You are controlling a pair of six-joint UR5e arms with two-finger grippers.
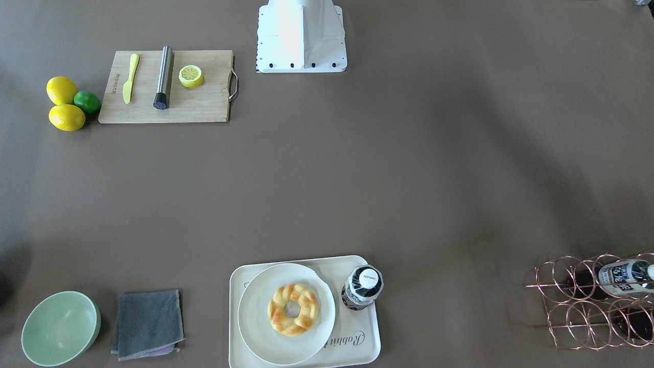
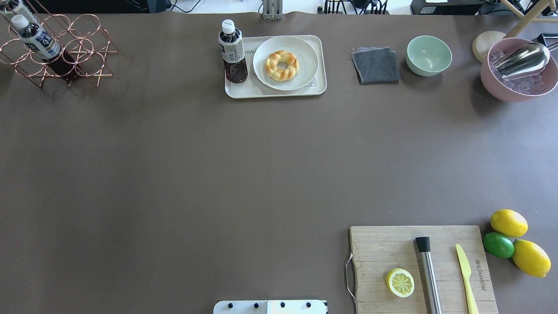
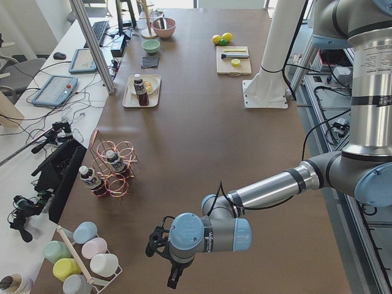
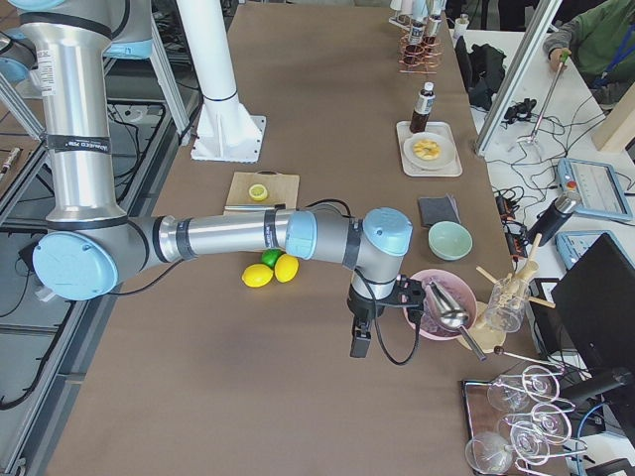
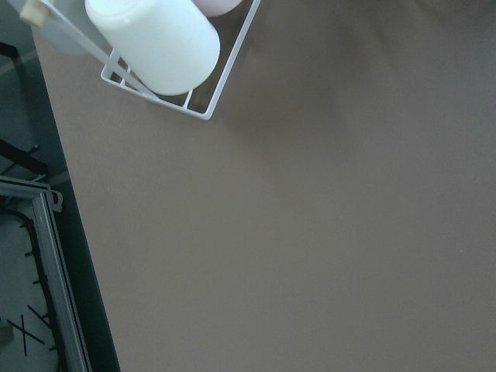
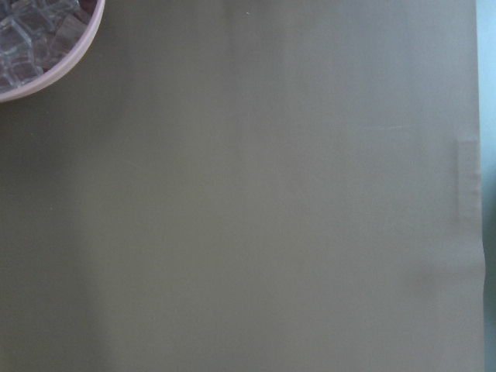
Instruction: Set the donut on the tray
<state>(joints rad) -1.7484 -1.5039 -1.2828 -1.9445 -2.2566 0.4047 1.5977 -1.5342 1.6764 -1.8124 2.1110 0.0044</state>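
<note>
The donut (image 1: 293,309), a golden braided ring, lies on a round white plate (image 1: 255,322) that sits on the cream tray (image 1: 357,347) at the table's far edge from the robot. It also shows in the overhead view (image 2: 282,65), on the plate (image 2: 305,52) and tray (image 2: 244,89). A dark bottle (image 2: 232,52) stands on the tray beside the plate. My left gripper (image 3: 173,278) hangs over the table's left end, far from the tray. My right gripper (image 4: 357,342) hangs over the right end, near a pink bowl. I cannot tell whether either is open or shut.
A wooden cutting board (image 2: 392,248) holds a lemon half (image 2: 400,282), a metal rod (image 2: 428,274) and a yellow knife (image 2: 465,274). Lemons and a lime (image 2: 499,244) lie beside it. Also a grey cloth (image 2: 375,65), green bowl (image 2: 429,55), pink ice bowl (image 2: 518,72) and wire bottle rack (image 2: 56,48).
</note>
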